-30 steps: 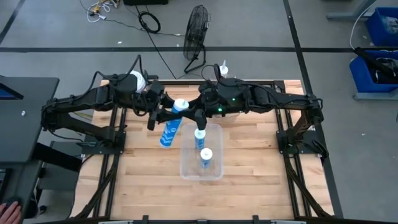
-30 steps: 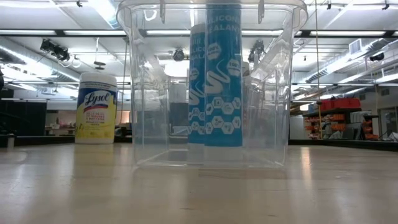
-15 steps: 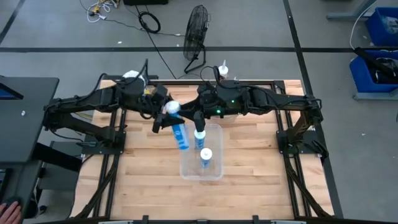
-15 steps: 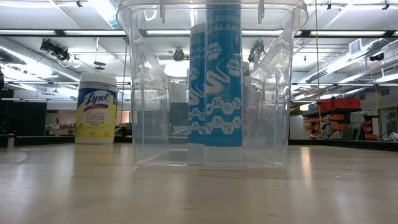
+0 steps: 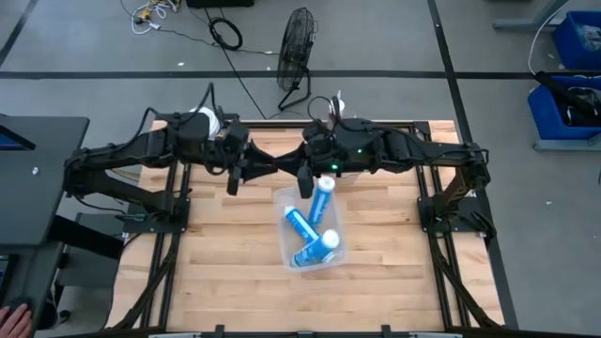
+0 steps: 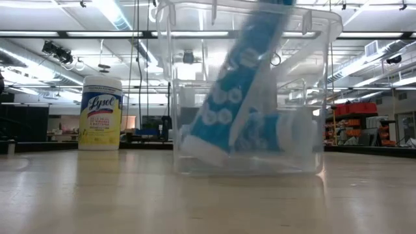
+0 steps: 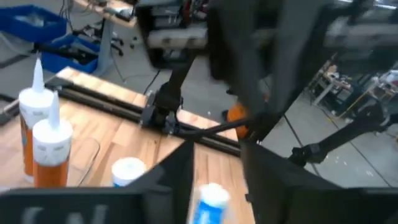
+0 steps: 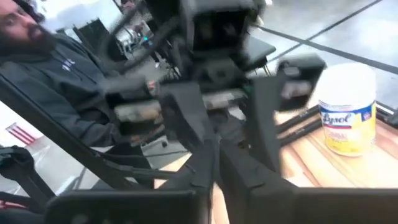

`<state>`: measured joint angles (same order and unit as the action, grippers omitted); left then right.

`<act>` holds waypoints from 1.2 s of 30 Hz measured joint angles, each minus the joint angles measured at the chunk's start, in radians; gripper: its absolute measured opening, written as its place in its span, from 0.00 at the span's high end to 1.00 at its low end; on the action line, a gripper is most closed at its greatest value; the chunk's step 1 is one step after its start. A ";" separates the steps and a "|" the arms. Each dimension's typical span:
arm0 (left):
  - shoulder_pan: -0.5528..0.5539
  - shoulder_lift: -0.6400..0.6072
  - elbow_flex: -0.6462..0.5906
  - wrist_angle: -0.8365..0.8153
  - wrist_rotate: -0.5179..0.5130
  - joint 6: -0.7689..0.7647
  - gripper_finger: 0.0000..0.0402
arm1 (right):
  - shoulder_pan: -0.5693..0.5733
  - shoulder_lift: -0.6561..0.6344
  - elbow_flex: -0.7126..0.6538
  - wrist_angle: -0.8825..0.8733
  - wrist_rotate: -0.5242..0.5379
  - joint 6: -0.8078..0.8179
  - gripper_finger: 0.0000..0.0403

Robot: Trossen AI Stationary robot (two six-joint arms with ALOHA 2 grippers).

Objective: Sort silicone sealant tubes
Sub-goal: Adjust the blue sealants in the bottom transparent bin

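floor: grey concrete (image 5: 84, 56); fan (image 5: 297, 42); blue bins (image 5: 571, 66); ceiling striplights (image 6: 123, 13)

Clear glossy plastic bin (image 6: 312, 97), pale wood table (image 5: 225, 263)

1. My two arms were dark, almost black, built of long boxy links with rounded joints.
2. My left arm (image 5: 141, 155) had thin black cables looping above its upper links.
3. My right arm (image 5: 413, 150) showed a small green light on its wrist housing (lit bright against the black).
4. My fingers (image 7: 186, 168) were flat, dark, matte slabs, tapering toward their ends.
5. Both arms were mounted on black frames at the table's sides.
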<state>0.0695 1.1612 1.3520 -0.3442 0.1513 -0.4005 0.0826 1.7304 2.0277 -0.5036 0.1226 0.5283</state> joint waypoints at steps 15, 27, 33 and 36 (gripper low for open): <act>-0.001 0.001 0.011 -0.030 -0.047 0.022 0.82 | 0.006 0.002 0.000 -0.080 -0.008 0.011 0.96; -0.001 0.001 0.011 -0.049 -0.065 0.020 0.74 | 0.011 0.002 0.000 -0.109 -0.009 0.012 0.96; 0.000 0.001 0.011 -0.050 -0.095 0.017 0.72 | 0.011 0.002 0.020 -0.215 -0.061 0.038 0.94; 0.017 0.001 0.011 -0.067 -0.095 0.015 0.67 | 0.011 0.000 0.023 -0.293 -0.063 0.059 0.88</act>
<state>0.0861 1.1618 1.3628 -0.4115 0.0563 -0.3851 0.0940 1.7306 2.0502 -0.7964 0.0593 0.5877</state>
